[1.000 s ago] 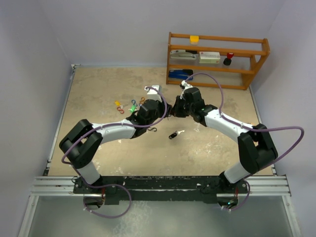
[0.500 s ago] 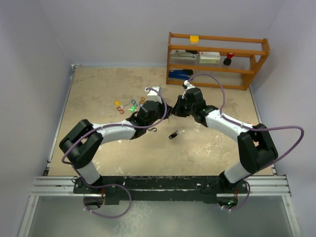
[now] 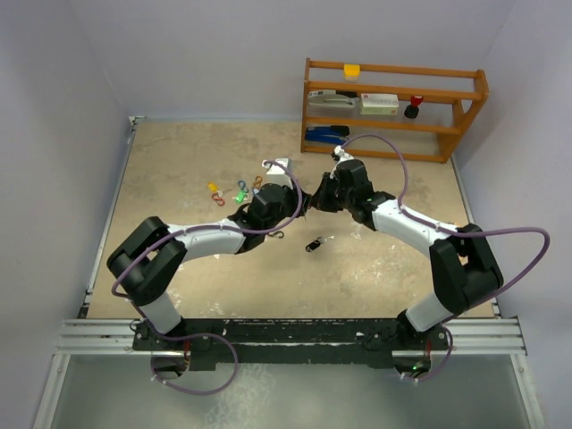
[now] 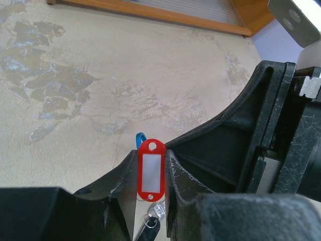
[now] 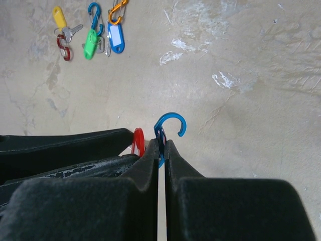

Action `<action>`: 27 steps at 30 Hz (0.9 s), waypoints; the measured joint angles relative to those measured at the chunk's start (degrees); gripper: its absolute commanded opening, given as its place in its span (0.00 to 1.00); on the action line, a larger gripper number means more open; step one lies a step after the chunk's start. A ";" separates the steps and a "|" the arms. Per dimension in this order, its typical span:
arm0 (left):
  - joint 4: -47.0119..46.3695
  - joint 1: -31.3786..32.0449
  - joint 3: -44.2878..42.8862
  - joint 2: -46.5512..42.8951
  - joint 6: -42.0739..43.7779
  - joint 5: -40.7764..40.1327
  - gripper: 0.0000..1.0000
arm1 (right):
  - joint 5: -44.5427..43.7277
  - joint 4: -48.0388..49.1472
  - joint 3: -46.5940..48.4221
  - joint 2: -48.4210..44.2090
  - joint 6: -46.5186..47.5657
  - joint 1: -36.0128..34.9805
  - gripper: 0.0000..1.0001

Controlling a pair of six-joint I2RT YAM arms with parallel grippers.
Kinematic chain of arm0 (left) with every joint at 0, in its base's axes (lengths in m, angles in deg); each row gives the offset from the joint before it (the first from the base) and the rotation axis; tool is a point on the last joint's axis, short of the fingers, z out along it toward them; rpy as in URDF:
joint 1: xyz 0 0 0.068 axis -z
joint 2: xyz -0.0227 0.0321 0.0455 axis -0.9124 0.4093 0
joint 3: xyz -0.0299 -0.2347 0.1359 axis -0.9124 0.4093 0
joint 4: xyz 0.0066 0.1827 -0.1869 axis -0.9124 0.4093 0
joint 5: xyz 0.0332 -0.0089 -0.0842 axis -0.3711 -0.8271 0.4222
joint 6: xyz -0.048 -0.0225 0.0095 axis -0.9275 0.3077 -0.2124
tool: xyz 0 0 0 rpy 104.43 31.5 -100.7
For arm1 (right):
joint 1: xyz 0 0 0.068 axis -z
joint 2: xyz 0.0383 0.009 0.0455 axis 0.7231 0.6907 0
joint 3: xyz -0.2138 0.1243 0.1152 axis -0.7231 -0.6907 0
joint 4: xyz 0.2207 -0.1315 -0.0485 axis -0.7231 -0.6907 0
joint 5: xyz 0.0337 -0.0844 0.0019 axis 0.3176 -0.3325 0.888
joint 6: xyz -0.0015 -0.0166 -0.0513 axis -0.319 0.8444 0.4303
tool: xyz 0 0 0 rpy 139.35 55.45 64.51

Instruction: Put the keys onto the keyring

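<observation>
Both arms have edged slightly nearer since a second ago, while the fob (image 3: 313, 243) has stayed put on the table (image 3: 179, 161), just near of them. From above, the left gripper (image 3: 301, 205) and right gripper (image 3: 315, 198) meet tip to tip. At the left wrist, the fingers (image 4: 176, 168) clamp the red key (image 4: 151, 170) upright, with the blue hook (image 4: 139, 139) just behind it. At the right wrist, the fingers are pinched tight on that hook, the red tag just to its left. The yellow key (image 5: 61, 21), green key (image 5: 91, 42) and blue key (image 5: 115, 37) lie far left.

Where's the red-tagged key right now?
In the left wrist view, the red-tagged key is clamped between the left gripper fingers, near mid-table. The blue clip pinched by the right gripper sits right beside its tag.
</observation>
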 measured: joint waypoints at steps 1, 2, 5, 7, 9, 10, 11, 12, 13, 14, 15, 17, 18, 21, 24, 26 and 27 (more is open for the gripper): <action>-0.15 0.00 0.04 -0.04 -0.02 -0.02 0.23 | -0.02 0.22 -0.09 0.00 -0.20 0.00 0.00; -0.37 0.00 0.22 -0.11 -0.02 -0.07 0.24 | -0.04 0.44 -0.17 0.00 -0.33 0.00 0.00; -0.42 0.00 1.03 -0.55 -0.39 -0.48 0.28 | -0.28 1.18 -0.66 -0.02 -0.48 -0.02 0.00; -0.39 0.00 1.44 -0.81 -0.44 -0.92 0.29 | -0.83 1.64 -1.11 -0.09 -0.63 0.00 0.00; -0.37 0.02 1.95 -1.33 -0.46 -1.51 0.30 | -1.68 2.12 -1.73 -0.33 -0.74 0.00 0.00; -0.39 0.02 2.05 -1.55 -0.46 -1.66 0.31 | -1.97 2.12 -1.97 -0.55 -0.79 0.00 0.00; -0.42 0.00 2.16 -1.84 -0.46 -1.86 0.31 | -2.34 2.14 -2.27 -0.94 -0.79 0.00 0.00; -0.42 0.02 2.34 -2.21 -0.48 -2.14 0.32 | -2.93 2.51 -2.73 -1.46 -0.79 0.00 0.00; -0.42 0.02 2.56 -2.64 -0.48 -2.43 0.32 | -3.30 2.97 -3.41 -2.25 -0.79 0.00 0.00; -0.39 0.04 2.80 -3.13 -0.48 -2.78 0.32 | -3.65 3.41 -4.17 -3.21 -0.79 0.00 0.00; -0.42 0.09 2.95 -3.54 -0.48 -3.23 0.33 | -4.17 3.74 -4.85 -4.15 -0.76 0.00 0.00; -0.39 0.15 3.26 -4.24 -0.48 -4.15 0.34 | -4.83 4.04 -5.64 -5.57 -0.70 0.00 0.00; -0.33 0.22 3.37 -4.50 -0.48 -4.70 0.35 | -5.09 4.13 -5.81 -6.21 -0.57 0.00 0.00; 0.48 0.22 3.45 -4.94 -0.48 -6.80 0.39 | -6.05 4.98 -5.84 -7.30 -0.02 0.00 0.00; 1.88 0.20 3.45 -5.27 -0.55 -9.16 0.45 | -6.14 5.49 -5.84 -7.45 0.74 0.00 0.00; 3.45 -0.13 3.45 -5.66 -0.92 -10.73 0.49 | -6.10 5.42 -5.84 -7.43 1.25 0.00 0.00; 4.37 -0.48 3.45 -5.92 -1.29 -11.28 0.51 | -6.10 5.38 -5.79 -7.34 1.62 0.00 0.00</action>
